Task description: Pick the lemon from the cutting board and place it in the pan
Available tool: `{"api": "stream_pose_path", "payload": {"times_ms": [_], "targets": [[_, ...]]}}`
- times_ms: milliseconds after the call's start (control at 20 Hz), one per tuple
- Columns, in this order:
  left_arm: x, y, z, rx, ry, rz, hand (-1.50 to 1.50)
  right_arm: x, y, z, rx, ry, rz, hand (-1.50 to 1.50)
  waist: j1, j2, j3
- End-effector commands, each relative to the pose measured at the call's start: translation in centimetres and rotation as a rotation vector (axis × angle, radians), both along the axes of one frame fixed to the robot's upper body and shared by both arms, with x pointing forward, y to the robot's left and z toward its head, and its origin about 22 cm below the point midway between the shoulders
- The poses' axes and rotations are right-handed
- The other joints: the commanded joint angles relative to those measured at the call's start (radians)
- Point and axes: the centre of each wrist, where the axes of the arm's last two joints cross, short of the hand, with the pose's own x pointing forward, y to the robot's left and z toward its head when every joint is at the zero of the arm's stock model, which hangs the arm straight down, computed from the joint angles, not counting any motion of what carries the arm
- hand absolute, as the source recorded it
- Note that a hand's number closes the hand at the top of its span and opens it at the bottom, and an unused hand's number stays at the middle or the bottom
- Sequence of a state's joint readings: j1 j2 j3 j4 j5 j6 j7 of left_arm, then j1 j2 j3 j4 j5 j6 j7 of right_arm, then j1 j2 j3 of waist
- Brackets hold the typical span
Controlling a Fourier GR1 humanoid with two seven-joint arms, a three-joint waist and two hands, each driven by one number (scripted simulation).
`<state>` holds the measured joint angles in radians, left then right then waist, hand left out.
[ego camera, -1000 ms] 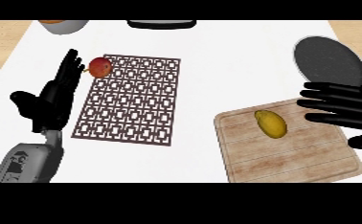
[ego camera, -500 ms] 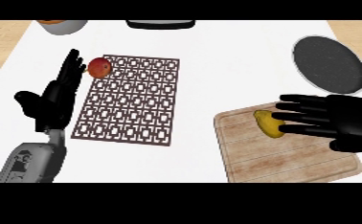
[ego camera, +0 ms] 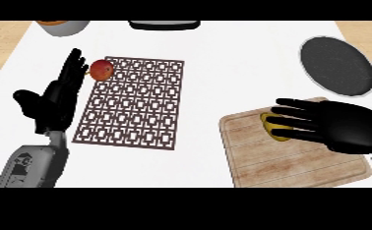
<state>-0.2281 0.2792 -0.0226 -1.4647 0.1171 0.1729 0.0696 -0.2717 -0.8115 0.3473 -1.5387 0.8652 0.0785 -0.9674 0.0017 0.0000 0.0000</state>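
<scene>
White counter, wooden cutting board (ego camera: 291, 160) at four o'clock: right hand (ego camera: 341, 125) over lemon (ego camera: 273, 126), fingers outstretched toward nine o'clock, not yet curled; pan (ego camera: 333, 65) at two o'clock; left hand (ego camera: 52, 105) resting open.

Bare white counter (ego camera: 240, 71) lies open between the wooden cutting board (ego camera: 291, 160) and the dark round pan (ego camera: 335, 66) (nothing stands on that stretch). To the left, the brown lattice-patterned mat (ego camera: 134, 101) lies flat. The right hand (ego camera: 330, 123) covers the board's upper right part.
</scene>
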Motion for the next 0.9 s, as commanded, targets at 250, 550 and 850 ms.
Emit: {"api": "stream_pose_path", "payload": {"times_ms": [250,550,850], "targets": [[0.5,0.4,-0.7,0.005,-0.009,0.004,0.00,1.2,0.1,-0.5,-0.069,-0.048,-0.040,-1.50,0.000,0.001,0.000],[0.8,1.1,-0.5,0.007,-0.002,-0.030,0.00,2.0,2.6,-2.9,-0.088,-0.051,-0.028,-1.50,0.003,0.001,0.000],[0.8,-1.3,-0.4,-0.011,0.001,-0.007,0.00,1.5,2.5,-4.7,-0.158,-0.072,-0.041,-1.50,-0.001,0.001,0.000]]}}
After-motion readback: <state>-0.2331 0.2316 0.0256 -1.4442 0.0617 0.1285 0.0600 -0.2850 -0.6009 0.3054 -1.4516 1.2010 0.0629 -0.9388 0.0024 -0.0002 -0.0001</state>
